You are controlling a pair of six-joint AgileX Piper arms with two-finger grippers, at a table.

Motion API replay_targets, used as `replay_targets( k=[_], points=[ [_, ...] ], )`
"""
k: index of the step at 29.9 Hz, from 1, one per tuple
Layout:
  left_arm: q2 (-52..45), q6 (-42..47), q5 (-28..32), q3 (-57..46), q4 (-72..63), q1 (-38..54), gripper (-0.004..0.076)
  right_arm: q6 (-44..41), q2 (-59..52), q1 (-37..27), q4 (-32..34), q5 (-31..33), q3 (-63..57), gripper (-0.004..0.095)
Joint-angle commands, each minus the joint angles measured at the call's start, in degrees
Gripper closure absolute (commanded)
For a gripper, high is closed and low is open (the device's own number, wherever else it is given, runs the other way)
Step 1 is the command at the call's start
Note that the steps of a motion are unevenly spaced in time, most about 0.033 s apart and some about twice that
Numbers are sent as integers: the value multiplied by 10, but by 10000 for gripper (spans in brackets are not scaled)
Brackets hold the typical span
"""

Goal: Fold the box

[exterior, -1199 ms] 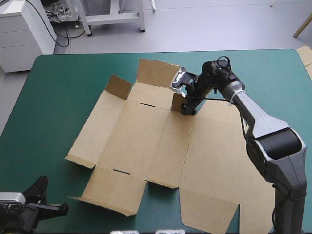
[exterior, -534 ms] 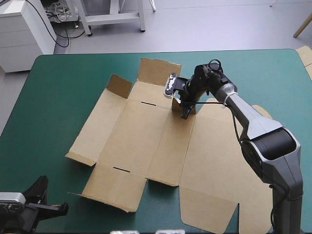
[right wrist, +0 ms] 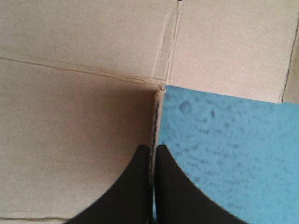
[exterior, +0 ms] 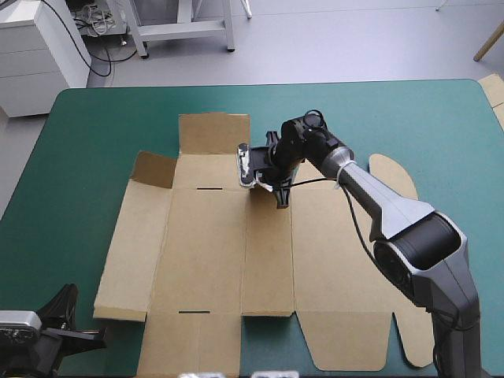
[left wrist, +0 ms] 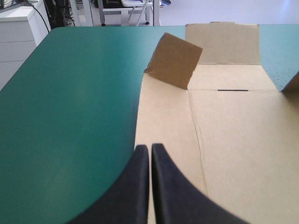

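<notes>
Where the right gripper (right wrist: 153, 147) comes down on the far part of the box (exterior: 228, 252), its black fingers (right wrist: 138, 191) are seen all but closed, and the thin edge of a raised flap (right wrist: 70, 154) is pinched between them. On one side of the fingers the flap's brown face is shown, on the other the bare teal-green cover (right wrist: 224, 154). Just ahead of the fingertips the flap's edge is met by a crease, and beyond it flat panels are spread.

The left gripper (left wrist: 150, 148) is held off the box's near left corner, well apart from the right one, with its fingers closed together to a point. The box's left edge is seen running away ahead of it, with cover to one side and board to the other. Farther ahead a small corner flap (left wrist: 174, 59) is tilted up, and past it a larger flap (left wrist: 222, 43) stands raised.

Apart from these flaps, the box is spread flat on the middle of the cover, with a rounded tab (exterior: 394, 172) beside the right arm.
</notes>
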State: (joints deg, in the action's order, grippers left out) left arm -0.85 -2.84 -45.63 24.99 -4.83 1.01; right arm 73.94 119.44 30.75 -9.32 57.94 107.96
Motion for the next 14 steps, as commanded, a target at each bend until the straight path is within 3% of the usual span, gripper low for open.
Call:
replay_targets(
  k=[1, 6, 14],
  points=[
    [-7, 0, 45, 13, -8, 1, 731, -2, -32, 20, -14, -35, 19, 930],
    [-7, 0, 45, 13, -8, 1, 731, -35, -32, 31, -19, -109, 19, 930],
    [-7, 0, 45, 13, -8, 1, 731, -51, -32, 31, -27, -112, 19, 930]
  ],
)
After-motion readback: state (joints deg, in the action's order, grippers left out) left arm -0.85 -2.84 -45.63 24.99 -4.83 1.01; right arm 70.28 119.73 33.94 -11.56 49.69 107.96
